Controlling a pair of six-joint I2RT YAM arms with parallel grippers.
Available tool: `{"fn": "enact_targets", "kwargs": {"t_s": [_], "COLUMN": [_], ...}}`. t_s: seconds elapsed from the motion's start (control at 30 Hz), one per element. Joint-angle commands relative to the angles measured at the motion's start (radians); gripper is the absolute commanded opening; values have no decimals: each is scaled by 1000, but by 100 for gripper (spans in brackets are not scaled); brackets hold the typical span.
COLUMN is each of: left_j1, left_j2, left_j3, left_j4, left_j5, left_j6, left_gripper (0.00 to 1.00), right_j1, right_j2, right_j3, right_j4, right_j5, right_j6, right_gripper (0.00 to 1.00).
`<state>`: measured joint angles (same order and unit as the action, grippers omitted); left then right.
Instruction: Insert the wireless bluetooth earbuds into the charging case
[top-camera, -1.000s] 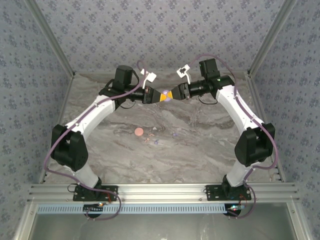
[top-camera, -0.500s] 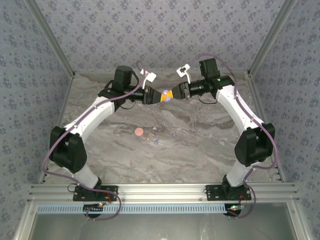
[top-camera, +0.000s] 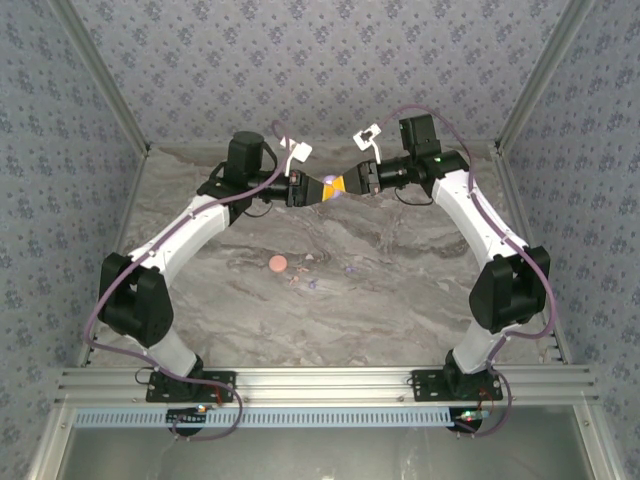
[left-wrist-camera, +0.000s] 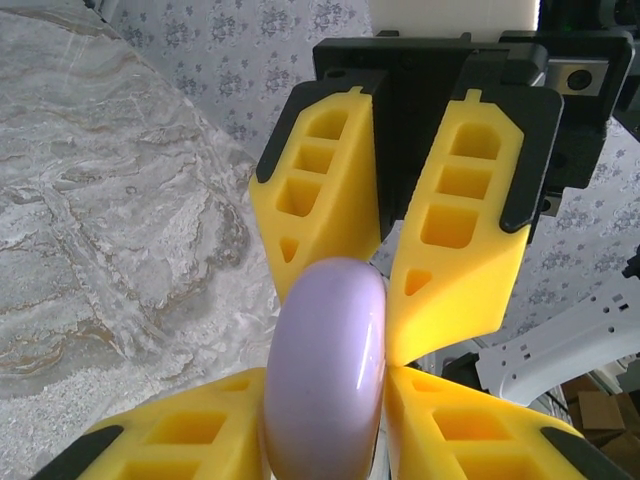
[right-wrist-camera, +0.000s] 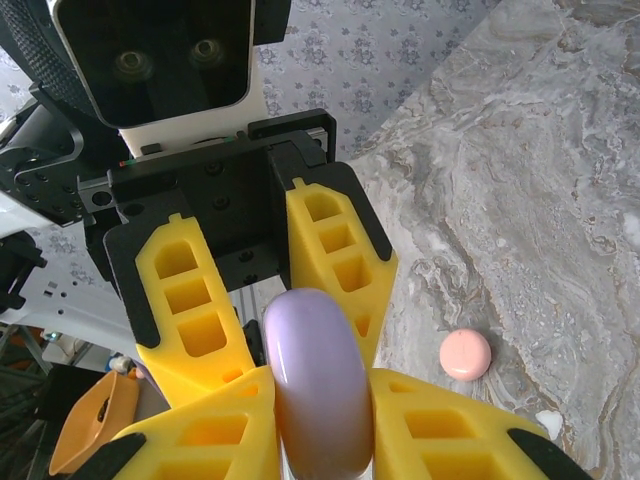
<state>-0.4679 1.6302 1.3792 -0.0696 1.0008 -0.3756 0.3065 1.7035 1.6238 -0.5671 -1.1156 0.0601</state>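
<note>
While both arms reach inward over the far half of the bench (top-camera: 400, 300), the left gripper (top-camera: 321, 188) and right gripper (top-camera: 341, 186) meet tip to tip in the air. Each is clamped on the one lavender case (top-camera: 331, 189), which is held edge-on. Two yellow fingers pinch it from each side, four in all. One salmon disc (top-camera: 277, 264) lies flat on the bench, nearer the arm bases. Just right of it, the earbuds (top-camera: 312, 285) lie loose on the marble as tiny specks. There seem to be four, some pale pink and some lavender, though they are too small to count surely.
</note>
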Motion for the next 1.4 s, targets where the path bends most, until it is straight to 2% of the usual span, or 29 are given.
{"fn": "enact_targets", "kwargs": {"t_s": [0.0,0.1,0.17,0.4,0.5,0.63,0.97,1.37], "left_j1": [-13,-13,-14,-14,-13,-15,-32,-43], "left_j2": [-17,-15,-15,-40,-59,-91,-127,-136], "left_j3": [0,1,1,-12,-61,-137,-210,-216], "left_j4": [40,52,54,42,116,225,295,274], "left_j5": [24,17,6,-99,-138,-116,-90,-45], "left_j6": [-9,-18,-17,52,121,262,476,523], "left_gripper": [29,20,17,17,17,18,16,15], "right_j1": [8,13,17,19,26,39,72,71], "right_j2": [-27,-26,-29,-86,-109,-119,-116,-103], "right_j3": [10,11,19,20,26,36,36,39], "right_j4": [7,-6,-26,-82,-120,-172,-226,-225], "right_j5": [-41,-43,-22,218,274,302,335,359], "right_j6": [11,-1,-14,-14,-45,-85,-150,-148], "right_gripper": [24,25,29,51,54,60,63,64]}}
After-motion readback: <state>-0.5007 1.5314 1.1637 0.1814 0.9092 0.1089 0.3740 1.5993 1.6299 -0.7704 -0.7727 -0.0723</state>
